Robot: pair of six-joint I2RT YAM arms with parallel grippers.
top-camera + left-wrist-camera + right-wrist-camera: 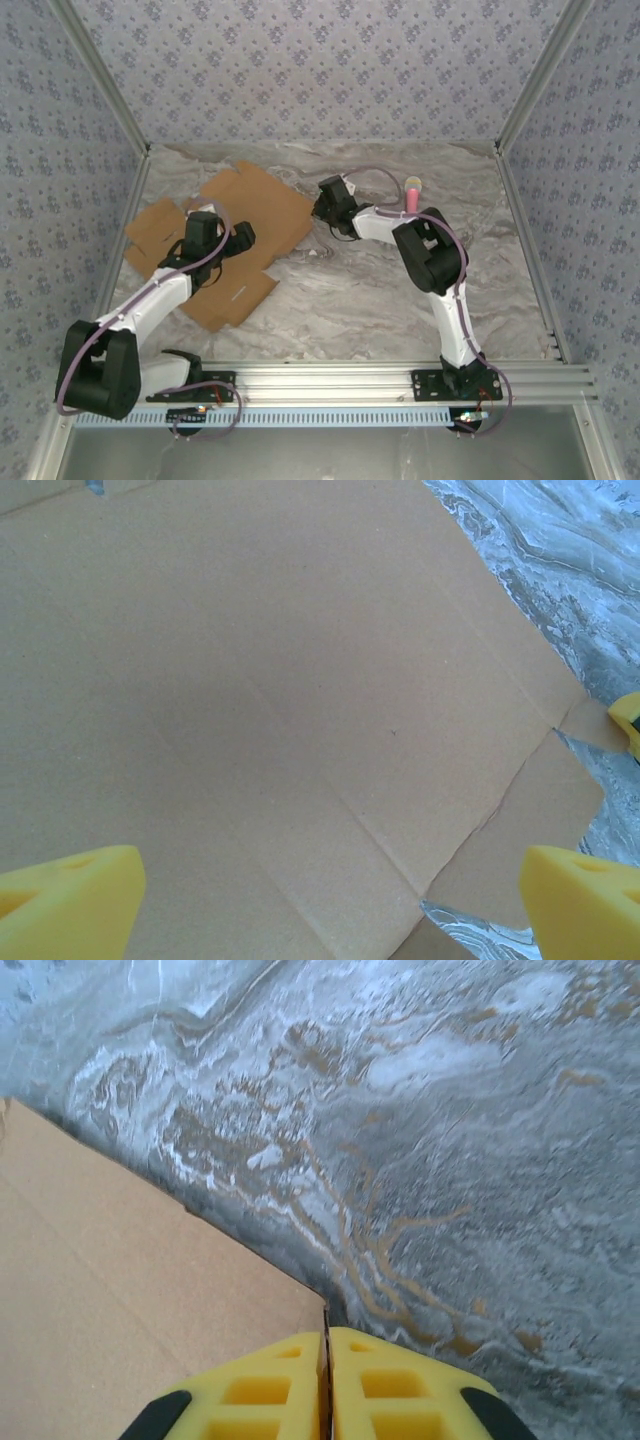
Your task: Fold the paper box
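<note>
Jaws spread, left gripper (325, 905) hovers over creased brown paper box (300, 680); right gripper (325, 1380) seemingly pinches its corner.

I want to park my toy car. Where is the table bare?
Biggest bare table patch: front middle, between left arm and right arm. Another: far right, past it. Crowded: the left, where the paper box lies under the left gripper, the right gripper at its edge. A pink stick sits at the back.
</note>
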